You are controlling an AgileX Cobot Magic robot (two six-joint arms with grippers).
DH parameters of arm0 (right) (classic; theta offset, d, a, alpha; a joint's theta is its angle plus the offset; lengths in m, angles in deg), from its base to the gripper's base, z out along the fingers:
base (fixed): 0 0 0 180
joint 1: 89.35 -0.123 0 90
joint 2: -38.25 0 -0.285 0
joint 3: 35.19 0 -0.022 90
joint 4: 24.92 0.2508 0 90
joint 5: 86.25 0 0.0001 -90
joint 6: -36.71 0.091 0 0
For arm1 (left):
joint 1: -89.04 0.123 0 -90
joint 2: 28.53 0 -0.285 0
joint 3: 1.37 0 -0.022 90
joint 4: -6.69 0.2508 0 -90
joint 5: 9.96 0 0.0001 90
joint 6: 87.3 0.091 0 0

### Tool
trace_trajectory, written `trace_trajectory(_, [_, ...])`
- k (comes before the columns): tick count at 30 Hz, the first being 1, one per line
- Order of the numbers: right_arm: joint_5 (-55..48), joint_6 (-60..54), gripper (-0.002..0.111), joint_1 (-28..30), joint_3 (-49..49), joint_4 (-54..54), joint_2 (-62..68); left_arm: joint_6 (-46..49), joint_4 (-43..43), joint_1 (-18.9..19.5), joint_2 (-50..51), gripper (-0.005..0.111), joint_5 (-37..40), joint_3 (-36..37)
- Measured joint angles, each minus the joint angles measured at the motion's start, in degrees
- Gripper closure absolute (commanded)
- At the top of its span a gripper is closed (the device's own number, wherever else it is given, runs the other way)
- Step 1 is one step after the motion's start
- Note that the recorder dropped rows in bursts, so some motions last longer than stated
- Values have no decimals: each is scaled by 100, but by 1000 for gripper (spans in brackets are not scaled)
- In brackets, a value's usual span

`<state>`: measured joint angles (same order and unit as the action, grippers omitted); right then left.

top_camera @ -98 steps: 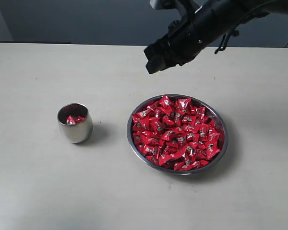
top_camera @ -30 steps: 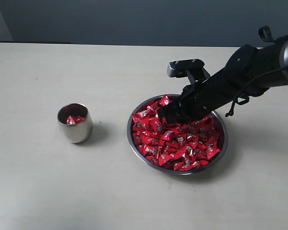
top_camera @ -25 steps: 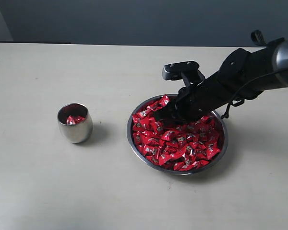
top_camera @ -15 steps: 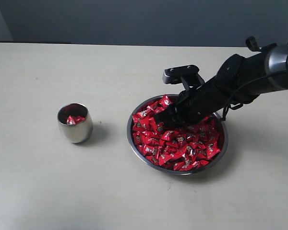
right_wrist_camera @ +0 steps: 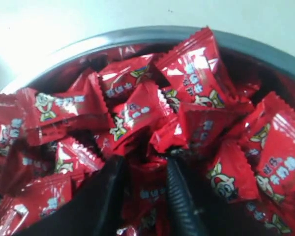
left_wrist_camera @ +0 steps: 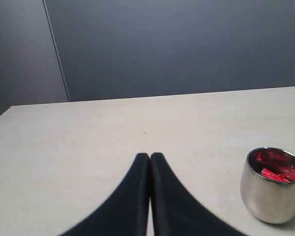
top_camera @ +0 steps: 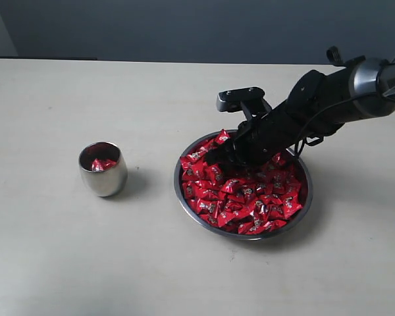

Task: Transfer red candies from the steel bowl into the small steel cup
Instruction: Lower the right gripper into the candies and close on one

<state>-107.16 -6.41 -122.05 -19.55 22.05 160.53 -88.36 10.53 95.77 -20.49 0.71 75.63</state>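
Observation:
The steel bowl (top_camera: 249, 237) sits right of centre, heaped with red candies (top_camera: 250, 194). My right gripper (top_camera: 217, 156) reaches down into the bowl's far left part. In the right wrist view its two black fingers (right_wrist_camera: 179, 196) press on either side of one red candy (right_wrist_camera: 147, 194), with more candies piled around and the bowl rim (right_wrist_camera: 137, 33) beyond. The small steel cup (top_camera: 103, 174) stands upright to the left and holds a few red candies (top_camera: 103, 164). In the left wrist view the left gripper (left_wrist_camera: 150, 156) is shut and empty, with the cup (left_wrist_camera: 270, 199) off to one side.
The pale table (top_camera: 66, 257) carries only the bowl and the cup, with a bare gap between them. A dark wall (top_camera: 151, 26) runs behind the far edge. The right arm (top_camera: 329, 102) slants in over the bowl's far right rim.
Over the last second my right gripper has moved down into the candy pile near the bowl's far left rim, jaws unchanged. The cup and the bowl have not moved.

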Motion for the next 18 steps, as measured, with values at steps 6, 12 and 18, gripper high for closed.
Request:
trace_trajectory(6, [-115, 587, 78, 0, -22, -919, 0, 0, 0, 0, 0, 106, 0, 0])
trace_trajectory(12, [-157, 1016, 78, 0, -32, -1434, 0, 0, 0, 0, 0, 106, 0, 0])
trace_trajectory(18, [-157, 1144, 78, 0, -30, -1500, 52, 0, 0, 0, 0, 106, 0, 0])
